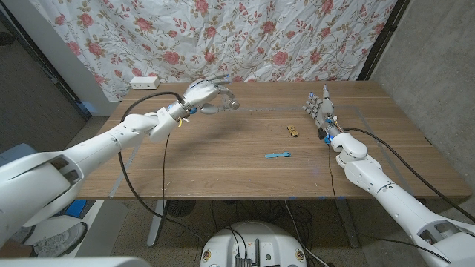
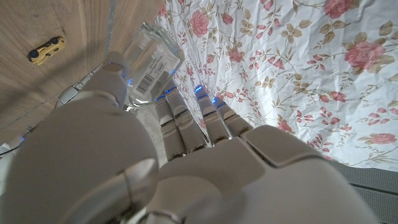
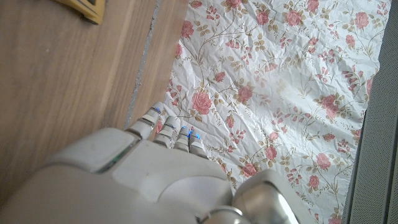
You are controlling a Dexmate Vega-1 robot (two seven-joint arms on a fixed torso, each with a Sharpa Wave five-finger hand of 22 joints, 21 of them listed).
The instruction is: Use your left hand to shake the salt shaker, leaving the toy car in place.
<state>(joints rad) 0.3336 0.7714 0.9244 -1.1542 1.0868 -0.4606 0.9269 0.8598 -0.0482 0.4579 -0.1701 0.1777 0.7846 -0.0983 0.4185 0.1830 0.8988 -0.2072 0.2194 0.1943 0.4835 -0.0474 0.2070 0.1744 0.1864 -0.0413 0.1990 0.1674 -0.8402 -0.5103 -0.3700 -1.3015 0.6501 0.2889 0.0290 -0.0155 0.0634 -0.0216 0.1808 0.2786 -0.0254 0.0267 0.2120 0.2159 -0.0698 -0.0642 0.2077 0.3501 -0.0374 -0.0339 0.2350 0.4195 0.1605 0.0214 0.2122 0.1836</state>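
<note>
Left robot hand [image 2: 143, 155] grips salt shaker [image 2: 152, 65]; barcode label, digits unreadable; right robot hand [image 1: 322, 107] empty, fingers spread.

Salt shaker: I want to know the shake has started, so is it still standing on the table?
No, the left hand holds the salt shaker tipped sideways in the air above the table.

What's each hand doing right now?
Left hand: holding the salt shaker above the table.
Right hand: open, holding nothing.
</note>
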